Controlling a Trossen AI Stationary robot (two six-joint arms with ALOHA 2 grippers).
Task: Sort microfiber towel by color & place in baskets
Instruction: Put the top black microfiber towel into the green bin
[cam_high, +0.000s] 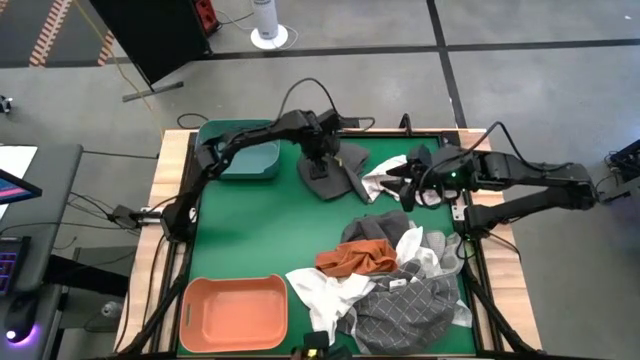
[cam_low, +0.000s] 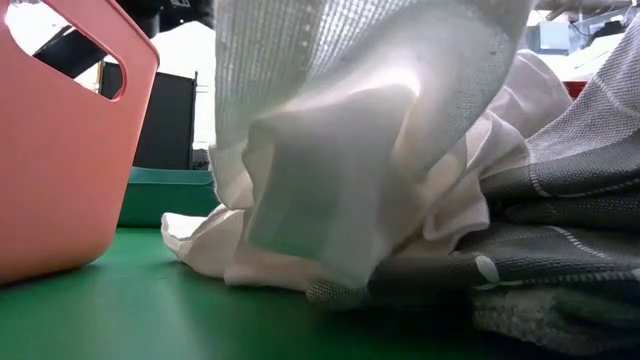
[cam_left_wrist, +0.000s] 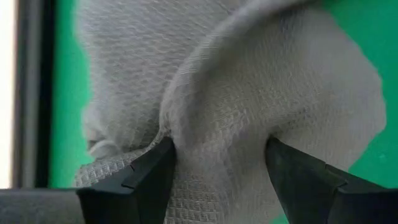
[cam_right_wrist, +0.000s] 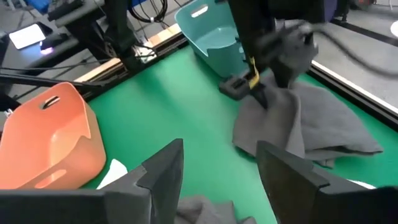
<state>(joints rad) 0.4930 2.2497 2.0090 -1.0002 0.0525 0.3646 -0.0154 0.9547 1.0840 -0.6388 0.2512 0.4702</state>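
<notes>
A plain dark grey towel (cam_high: 335, 178) lies on the green mat near the far edge, beside the teal basket (cam_high: 250, 160). My left gripper (cam_high: 320, 158) stands over it and is part open. My right gripper (cam_right_wrist: 217, 171) hovers open and empty to the right of that towel, over a white cloth (cam_high: 383, 180). The salmon basket (cam_high: 235, 312) sits at the near left. A pile of towels fills the near right: rust orange (cam_high: 357, 260), white (cam_high: 325, 295) and grey with white grid lines (cam_high: 405, 310). My left gripper has a raised fold of the dark grey towel (cam_left_wrist: 217, 143) between its two open fingers (cam_left_wrist: 149, 177), coming from above and pointing down. The cloth puckers up at the fold (cam_right_wrist: 273, 93), while the rest of it lies spread on the mat (cam_right_wrist: 329, 130).
Bare green mat (cam_high: 260, 225) lies between the two baskets and left of the pile. The table's wooden rim (cam_high: 160, 190) frames the mat. In the low view the white towel (cam_low: 350, 150) hangs close before the camera, with the salmon basket (cam_low: 60, 150) on the left.
</notes>
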